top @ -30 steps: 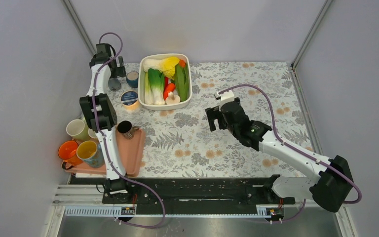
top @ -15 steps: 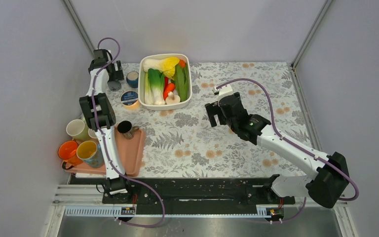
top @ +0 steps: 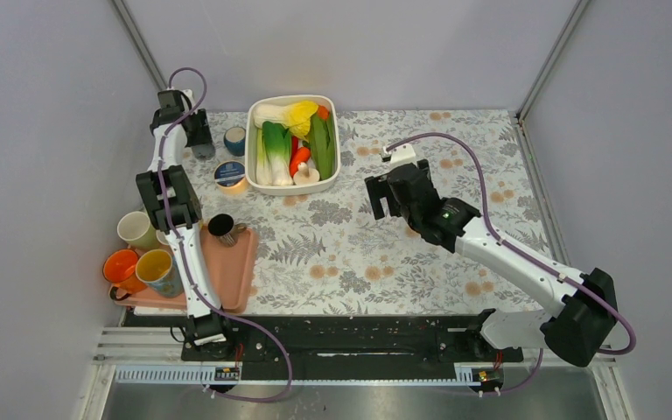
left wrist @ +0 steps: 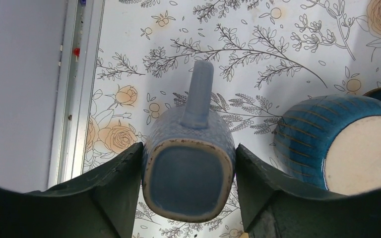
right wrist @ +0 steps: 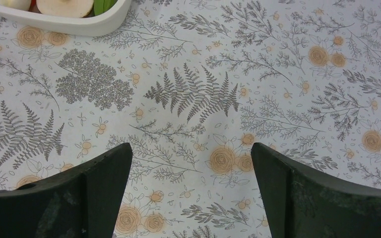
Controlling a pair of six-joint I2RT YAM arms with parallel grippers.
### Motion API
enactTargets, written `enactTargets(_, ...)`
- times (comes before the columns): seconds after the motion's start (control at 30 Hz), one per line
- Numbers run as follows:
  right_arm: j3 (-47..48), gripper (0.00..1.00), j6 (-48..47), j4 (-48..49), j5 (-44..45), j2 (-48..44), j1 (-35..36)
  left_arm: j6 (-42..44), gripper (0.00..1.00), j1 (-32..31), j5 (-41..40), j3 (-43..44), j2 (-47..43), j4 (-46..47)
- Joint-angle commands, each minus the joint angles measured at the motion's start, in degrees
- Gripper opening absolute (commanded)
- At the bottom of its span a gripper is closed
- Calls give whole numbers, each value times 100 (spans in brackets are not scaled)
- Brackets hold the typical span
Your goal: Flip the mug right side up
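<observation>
Turning the mug (left wrist: pixel 186 173) over is not yet done: in the left wrist view it stands inverted on the patterned cloth, flat square base facing the camera and handle pointing toward the top of the frame. The left gripper (left wrist: pixel 188 148) is set around it, one finger against each side wall, so it is closed on the mug, though from this angle I cannot be sure how firm the hold is. The lift, the flip and the setting down on its base all remain. In the overhead view this happens at the upper left of the cloth, where the arm hides most of the mug.

The right gripper (right wrist: pixel 189 148) hangs with its jaws wide apart over bare cloth at centre right of the overhead frame, holding nothing.

Just right of the mug sits a blue striped cup (left wrist: pixel 302 134) upside down, its cream base showing. The white dish (top: pixel 338 149) at top centre is packed with vegetables: leafy greens, something yellow, a carrot and a mushroom. Below the cup is a small tub (top: pixel 229 173) with a blue lid. At lower left, the pink tray (top: pixel 238 271) carries a dark cup (top: pixel 221 226), with a cream mug (top: pixel 136 229), an orange mug (top: pixel 121 267) and a patterned mug (top: pixel 159 269) upright at its left edge, nothing visible inside them.
</observation>
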Motion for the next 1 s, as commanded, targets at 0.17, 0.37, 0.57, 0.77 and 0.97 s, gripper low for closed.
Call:
enactTargets(0.17, 744, 100, -251, -34, 26, 84, -32, 257, 0, 16, 242, -544, -1036, -3)
enactTargets(0.37, 844, 99, -20, 68, -510, 117, -39, 99, 0, 9, 671, -1007, -1634, -338)
enactTargets(0.57, 902, 99, 82, 209, -1233, 146, -38, 56, 0, -16, 824, -1152, -2114, -711)
enactTargets(0.77, 984, 99, 415, 399, -1957, 231, -35, 50, 0, -99, 1098, -1676, -2841, -955)
enactTargets(0.97, 1131, 100, 809, 422, -2069, 424, -39, 11, 0, -368, 1647, -2119, -3741, -1183)
